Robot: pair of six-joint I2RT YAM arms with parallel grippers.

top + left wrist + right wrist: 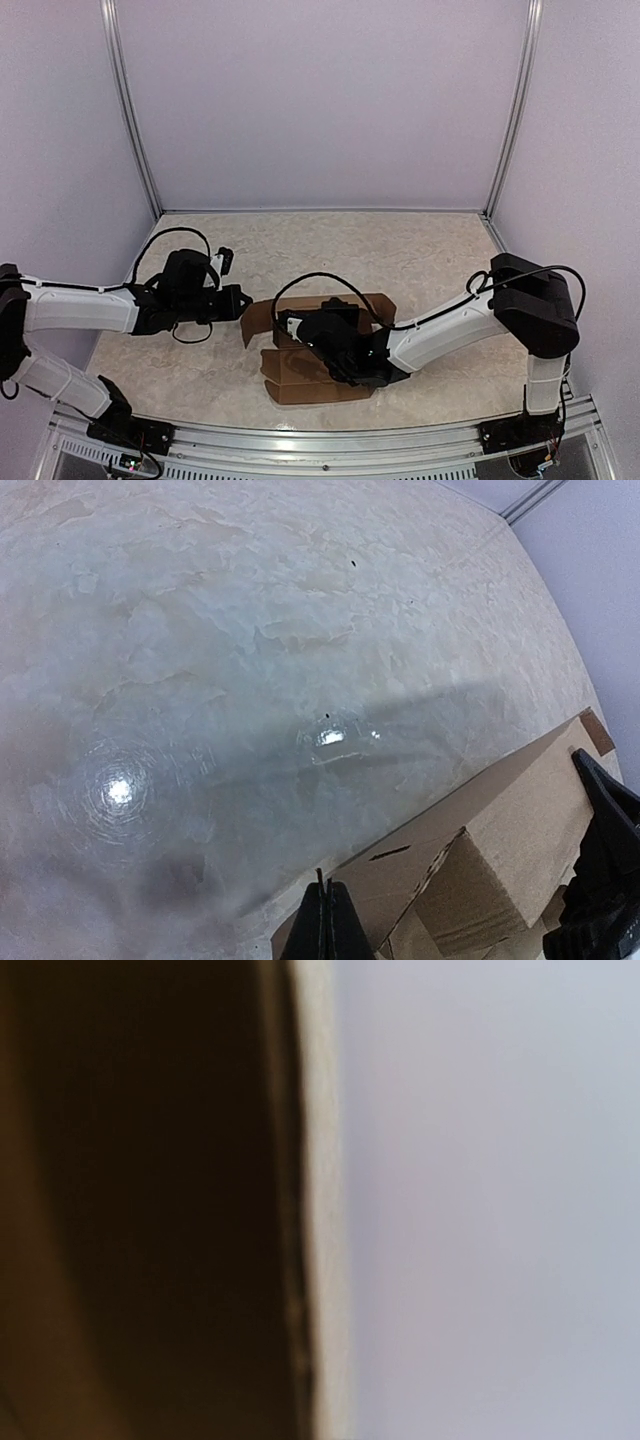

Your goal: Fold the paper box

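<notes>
Marbled table (430,260) between lilac walls, box folding in progress
Near the front edge the paper box (310,385) lies centred between the arms, its long axis running left to right; the right hand (292,326) is down in its open middle with fingers together (whether they pinch cardboard I cannot tell), so it is the nearer one, while the left hand (238,300), fingers (318,935) pressed together and empty, sits just off the left end flap, the box to its right

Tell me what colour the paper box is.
Plain brown cardboard, unmarked; the paper box shows best in the left wrist view.
</notes>
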